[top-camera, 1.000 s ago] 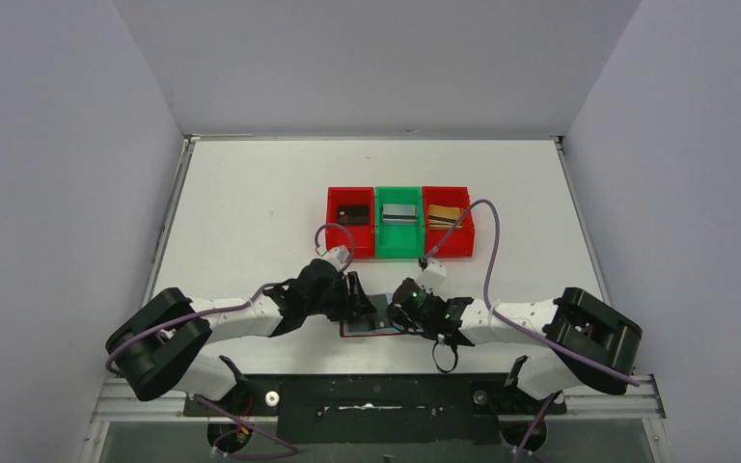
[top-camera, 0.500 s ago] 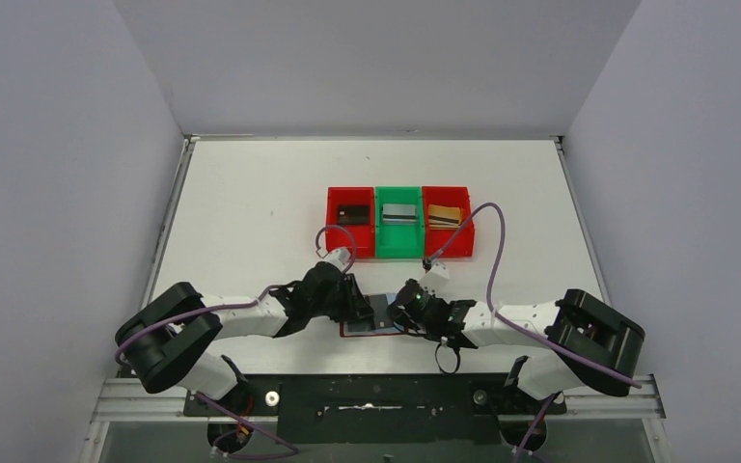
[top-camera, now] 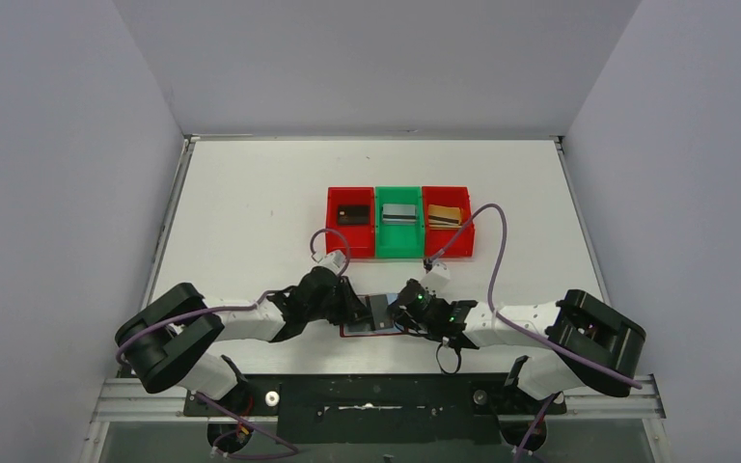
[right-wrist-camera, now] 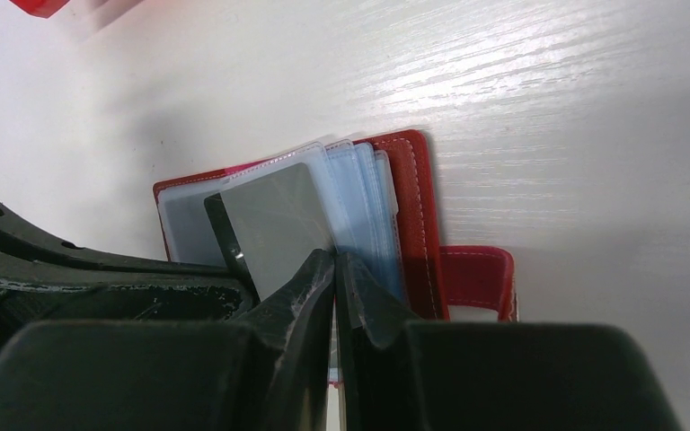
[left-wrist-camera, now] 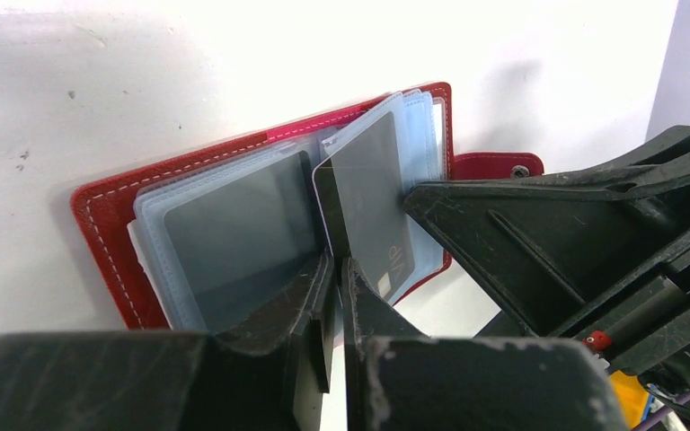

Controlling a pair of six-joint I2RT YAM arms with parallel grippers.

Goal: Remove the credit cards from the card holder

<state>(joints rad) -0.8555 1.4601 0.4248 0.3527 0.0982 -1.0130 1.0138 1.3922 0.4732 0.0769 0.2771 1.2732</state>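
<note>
The dark red card holder lies open on the white table near the arms' bases, its clear bluish sleeves fanned out. A dark grey credit card stands partly out of one sleeve. My left gripper is shut on that card's lower edge. My right gripper is shut on a clear sleeve just beside the card, its fingers close to the left ones. From above, both grippers meet over the holder.
Three bins stand in a row beyond the holder: a red one with a black card, a green one with a silver card, a red one with a gold card. The holder's red clasp tab sticks out sideways.
My left gripper has closed on the grey card. The right gripper has stayed shut at the holder.
</note>
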